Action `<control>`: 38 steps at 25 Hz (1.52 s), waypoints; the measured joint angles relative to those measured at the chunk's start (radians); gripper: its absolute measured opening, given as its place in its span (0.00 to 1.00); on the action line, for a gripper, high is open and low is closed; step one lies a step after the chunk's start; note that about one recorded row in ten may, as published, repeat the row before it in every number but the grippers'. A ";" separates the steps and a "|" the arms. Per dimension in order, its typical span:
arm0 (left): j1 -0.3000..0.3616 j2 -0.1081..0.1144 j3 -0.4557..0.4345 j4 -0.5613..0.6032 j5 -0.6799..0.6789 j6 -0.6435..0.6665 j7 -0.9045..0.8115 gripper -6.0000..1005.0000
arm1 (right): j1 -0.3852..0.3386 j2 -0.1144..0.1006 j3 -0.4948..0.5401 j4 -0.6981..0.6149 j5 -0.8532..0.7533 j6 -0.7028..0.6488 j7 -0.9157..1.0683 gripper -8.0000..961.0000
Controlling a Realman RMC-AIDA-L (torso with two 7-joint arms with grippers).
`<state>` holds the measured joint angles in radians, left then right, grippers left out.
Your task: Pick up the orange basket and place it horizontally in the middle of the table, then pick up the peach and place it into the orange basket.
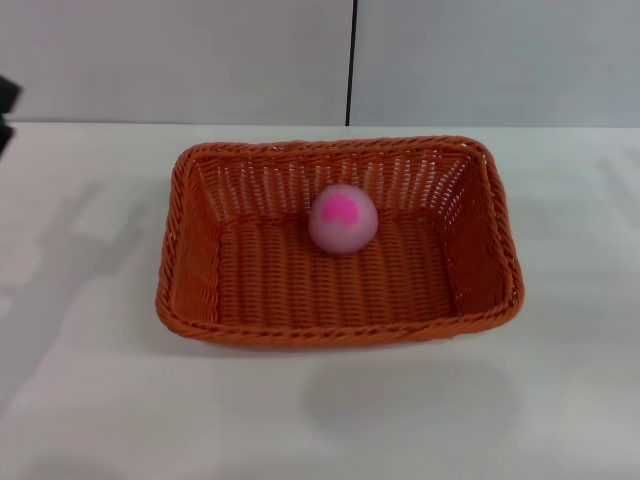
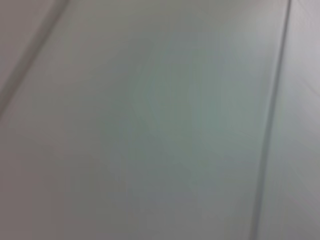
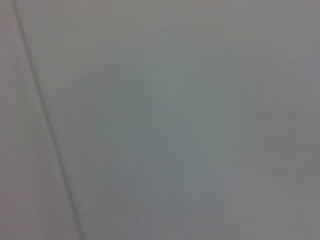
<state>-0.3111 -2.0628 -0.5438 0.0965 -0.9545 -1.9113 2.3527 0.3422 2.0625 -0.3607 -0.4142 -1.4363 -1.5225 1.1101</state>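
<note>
Can't really say much about either hand here: the left wrist view and the right wrist view both show nothing but a plain grey-white surface with a thin dark seam line running across it, no fingers at all, so neither hand turns up anywhere to judge. In the head view there's just a small dark bit [image 1: 6, 110] poking in at the far left edge, on the robot's left side, well apart from everything else, and I can't tell what part it is. Nothing is touching the task stuff. Moving out from there, the orange basket [image 1: 190, 300] sits flat on the white table [image 1: 90, 400], roughly in the middle, with its long side running left to right and its open top facing up. The braided rim goes all the way around and the slatted sides slope down to the flat woven bottom. Inside it is the peach [image 1: 343, 219], resting on the basket floor toward the far wall and about centred side to side, magenta patch facing up. Behind the table there's a pale wall [image 1: 180, 60] with a dark vertical seam [image 1: 351, 60].
</note>
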 joint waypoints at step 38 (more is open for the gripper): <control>0.104 -0.007 -0.240 -0.204 0.000 0.008 0.473 0.81 | -0.001 0.016 0.127 0.296 0.410 -0.010 -0.432 0.55</control>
<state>-0.2070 -2.0698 -0.7839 -0.1073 -0.9541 -1.9032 2.8260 0.3408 2.0786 -0.2333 -0.1184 -1.0264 -1.5323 0.6780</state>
